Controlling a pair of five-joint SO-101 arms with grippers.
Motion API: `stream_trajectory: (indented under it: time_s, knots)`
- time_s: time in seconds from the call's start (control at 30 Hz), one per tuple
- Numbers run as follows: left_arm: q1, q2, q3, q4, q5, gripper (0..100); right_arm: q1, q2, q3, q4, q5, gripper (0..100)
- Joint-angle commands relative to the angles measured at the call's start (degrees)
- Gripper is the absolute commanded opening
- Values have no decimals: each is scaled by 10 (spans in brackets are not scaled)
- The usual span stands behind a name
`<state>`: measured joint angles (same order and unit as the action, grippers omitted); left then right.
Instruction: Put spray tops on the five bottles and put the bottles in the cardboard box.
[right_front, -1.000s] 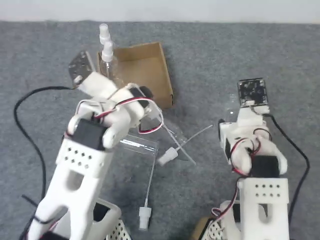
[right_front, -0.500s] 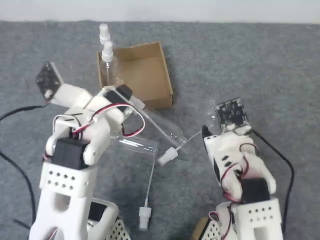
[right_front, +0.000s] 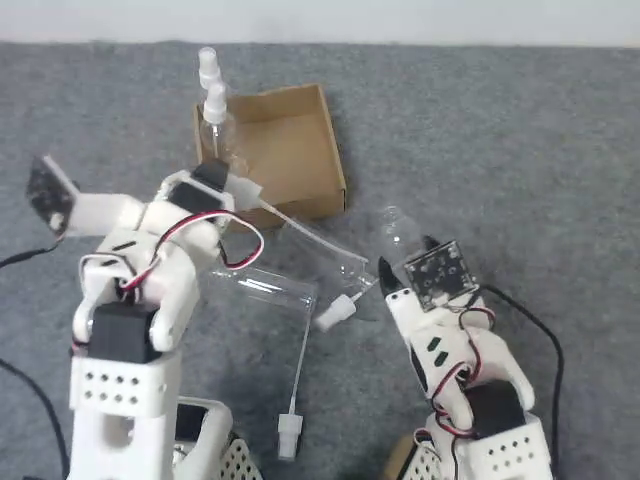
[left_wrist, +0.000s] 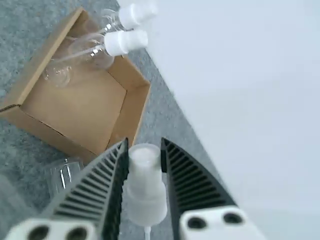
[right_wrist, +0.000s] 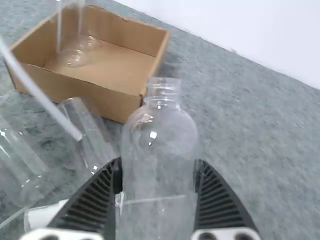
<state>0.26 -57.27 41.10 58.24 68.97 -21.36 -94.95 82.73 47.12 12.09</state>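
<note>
Surface: grey carpet-like table (right_front: 500, 120), plain white wall (right_front: 400, 20) along its far edge.

Cardboard box (right_front: 290, 150) sits open toward the far left. Two capped bottles (right_front: 214, 110) stand upright at its left wall, nozzles up. One is inside the box. For the other I can't tell whether it is inside or just behind.

Left pincer (left_wrist: 144, 145) is clamped on a spray top (left_wrist: 145, 190), near the box's front left corner. The head lies in line with the fingers and points away from the wrist. Its dip tube (right_front: 300, 228) slants from the pincer across the table toward the right arm.

Right pincer (right_wrist: 157, 167) is clamped on a clear bottle (right_wrist: 160, 130), in front of the box and to its right. The neck is uncapped and points away from the wrist toward the far wall. Its long axis runs along the fingers.

Two more uncapped bottles (right_front: 262, 290) lie on their sides between the arms, under the tube.

A loose spray top (right_front: 335, 313) lies just beside them.

A second loose top (right_front: 290, 432) lies nearer the arm bases, its tube pointing toward the lying bottles.
</note>
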Motion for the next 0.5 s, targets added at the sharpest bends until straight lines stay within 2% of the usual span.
stream_trajectory:
  time_s: [0.0, 0.17, 0.33, 0.47]
  knots:
    - [-4, -38, 0, -21, 10, 10, -15, -30, 6, -29, 10, 30]
    - [-23, -72, 7, -21, 10, 10, -36, -54, 20, -26, 11, 30]
    - [-44, -100, 16, -21, 10, 10, -67, -81, 47, -29, 59, 30]
    - [-61, -123, 22, -21, 10, 10, -82, -91, 58, -31, 66, 30]
